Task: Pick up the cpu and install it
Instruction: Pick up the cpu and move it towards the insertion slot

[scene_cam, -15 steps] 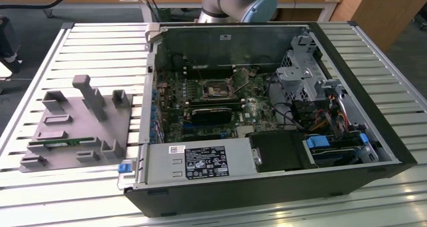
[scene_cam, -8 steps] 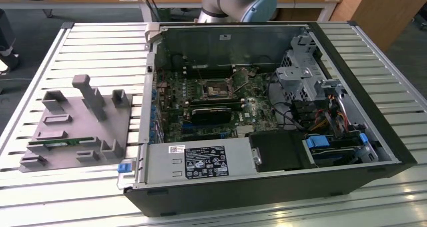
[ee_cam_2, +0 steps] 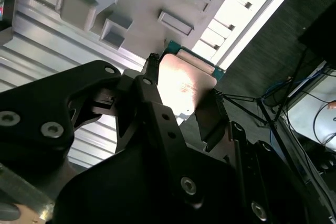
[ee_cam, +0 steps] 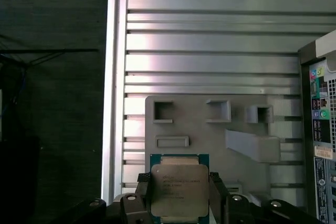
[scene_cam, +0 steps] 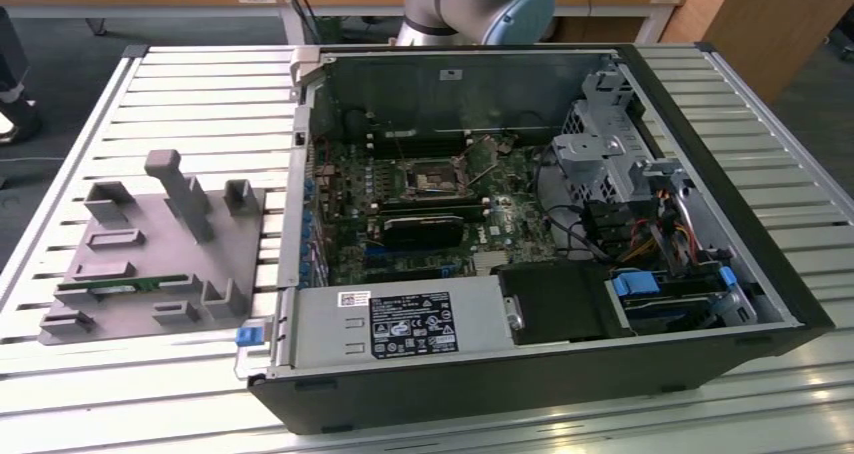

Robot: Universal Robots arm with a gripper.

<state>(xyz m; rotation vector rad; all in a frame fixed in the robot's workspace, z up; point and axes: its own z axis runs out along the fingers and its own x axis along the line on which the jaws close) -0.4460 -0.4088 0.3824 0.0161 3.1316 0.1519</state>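
Gripper (ee_cam: pixel 180 199) fingers clamped on opposite edges of cpu (ee_cam: pixel 179 188): flat square chip, silvery-grey metal lid, green rim. Cpu sits over grey holder tray (ee_cam: pixel 210 129) on slatted table (ee_cam: pixel 210 40). Open computer case (scene_cam: pixel 534 384) at exterior view's right.

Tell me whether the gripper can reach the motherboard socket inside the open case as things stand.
Probably yes: the case lies open on top and nothing seems to cover the socket. The gripper, shut on the cpu, is over the grey tray.
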